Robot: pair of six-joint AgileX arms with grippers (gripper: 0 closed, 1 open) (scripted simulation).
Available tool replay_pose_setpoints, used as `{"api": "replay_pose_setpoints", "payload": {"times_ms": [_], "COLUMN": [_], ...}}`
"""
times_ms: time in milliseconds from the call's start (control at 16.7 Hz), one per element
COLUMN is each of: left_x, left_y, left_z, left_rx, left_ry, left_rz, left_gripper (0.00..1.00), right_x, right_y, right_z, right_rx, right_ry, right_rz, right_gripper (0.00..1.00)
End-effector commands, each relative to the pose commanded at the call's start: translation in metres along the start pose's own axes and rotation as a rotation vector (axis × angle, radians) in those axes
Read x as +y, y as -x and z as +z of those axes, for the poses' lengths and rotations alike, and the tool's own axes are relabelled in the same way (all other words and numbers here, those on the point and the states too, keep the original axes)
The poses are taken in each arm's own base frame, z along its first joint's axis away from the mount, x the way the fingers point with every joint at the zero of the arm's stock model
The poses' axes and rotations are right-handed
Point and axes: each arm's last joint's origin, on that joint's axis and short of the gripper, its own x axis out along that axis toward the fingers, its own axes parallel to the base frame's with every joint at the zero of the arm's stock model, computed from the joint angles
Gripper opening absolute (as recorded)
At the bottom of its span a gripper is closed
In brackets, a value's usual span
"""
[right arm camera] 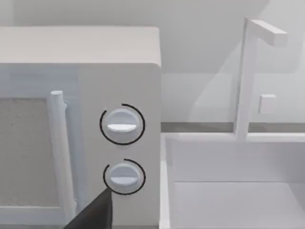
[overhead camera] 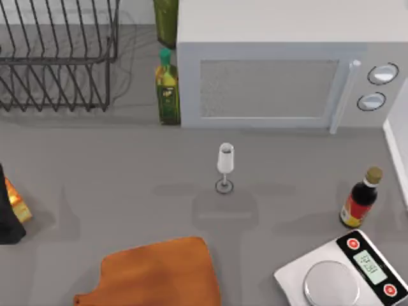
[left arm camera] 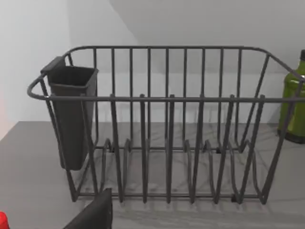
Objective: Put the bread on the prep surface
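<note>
The bread (overhead camera: pixel 15 203) is a small golden-yellow piece with orange-brown edges, lying on the table at the far left edge of the top view. A dark shape (overhead camera: pixel 7 217), which looks like my left gripper, stands right against it and covers its left side. The prep surface (overhead camera: pixel 159 274) is an orange-brown wooden board with a short handle stub, at the front of the table and right of the bread. A dark tip of my left gripper (left arm camera: pixel 95 214) faces the wire rack. A dark tip of my right gripper (right arm camera: pixel 95 212) points at the microwave's knobs.
A wire dish rack (overhead camera: pixel 57 64) stands at the back left, with an oil bottle (overhead camera: pixel 167 89) and a microwave (overhead camera: pixel 280 70) to its right. A wine glass (overhead camera: pixel 225 166) stands mid-table. A sauce bottle (overhead camera: pixel 360 197) and a white scale (overhead camera: pixel 344 274) are at the right.
</note>
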Motion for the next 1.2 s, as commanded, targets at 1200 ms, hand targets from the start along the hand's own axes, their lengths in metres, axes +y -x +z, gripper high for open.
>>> {"api": "replay_pose_setpoints", "payload": {"times_ms": [1200], "left_x": [0.009], "left_y": [-0.145], "left_z": [0.038], "left_rx": [1.246], "left_ry": [-0.657], "left_rz": [-0.469], "left_gripper": [1.00], "right_x": [0.000], "right_y": [0.000], "right_z": [0.000], "right_rx": [0.000], "right_ry": [0.000], "right_rz": [0.000], "right_gripper": [1.00]}}
